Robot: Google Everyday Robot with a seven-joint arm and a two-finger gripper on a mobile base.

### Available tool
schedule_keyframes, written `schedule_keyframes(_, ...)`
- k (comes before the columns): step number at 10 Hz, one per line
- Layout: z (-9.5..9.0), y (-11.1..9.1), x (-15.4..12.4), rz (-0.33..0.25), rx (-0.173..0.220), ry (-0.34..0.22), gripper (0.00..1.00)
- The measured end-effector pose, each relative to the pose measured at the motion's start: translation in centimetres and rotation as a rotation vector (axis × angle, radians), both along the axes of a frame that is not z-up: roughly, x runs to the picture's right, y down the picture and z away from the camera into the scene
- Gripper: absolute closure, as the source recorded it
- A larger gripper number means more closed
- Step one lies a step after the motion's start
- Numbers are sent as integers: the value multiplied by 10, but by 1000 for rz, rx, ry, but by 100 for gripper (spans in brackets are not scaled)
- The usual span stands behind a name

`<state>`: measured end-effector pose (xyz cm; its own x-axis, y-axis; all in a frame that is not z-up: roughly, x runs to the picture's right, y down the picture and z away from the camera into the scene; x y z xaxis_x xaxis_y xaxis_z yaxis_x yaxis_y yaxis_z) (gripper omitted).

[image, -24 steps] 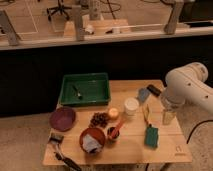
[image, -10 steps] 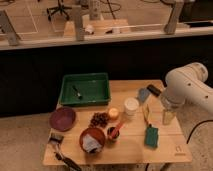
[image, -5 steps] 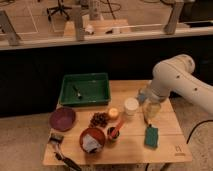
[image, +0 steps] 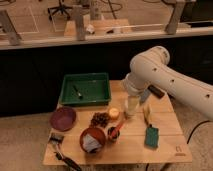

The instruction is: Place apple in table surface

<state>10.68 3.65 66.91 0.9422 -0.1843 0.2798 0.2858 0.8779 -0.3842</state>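
The apple (image: 114,113), small, round and pale yellow-orange, sits on the light wooden table surface (image: 131,149) near its middle. My white arm reaches in from the right. My gripper (image: 130,109) hangs down just right of the apple, close to it, over the spot where the white cup stands. The cup itself cannot be told apart from the gripper. The apple rests on the table and nothing holds it.
A green tray (image: 85,90) stands at the back left, and a purple plate (image: 62,118) at the left. A dark grape cluster (image: 100,119), a red bowl (image: 92,139) and a small cup (image: 114,133) lie near the apple. An elongated yellow fruit (image: 146,113) and a green sponge (image: 151,136) lie at the right.
My arm has swung left from the table's right side to its middle. The gripper has moved over beside the apple. The objects on the table have not moved.
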Motion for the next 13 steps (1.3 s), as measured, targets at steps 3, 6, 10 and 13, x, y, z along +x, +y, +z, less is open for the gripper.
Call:
schedule_keyframes(3,0,0,-2,-1,-1,-2,20)
schedule_keyframes(6,21,4,-1,28,-30,-23,20)
schedule_keyframes(10,78,26,-19,-22,-67,-53,20)
schedule_keyframes(13,99,39,-40,-71,-88,-80,20)
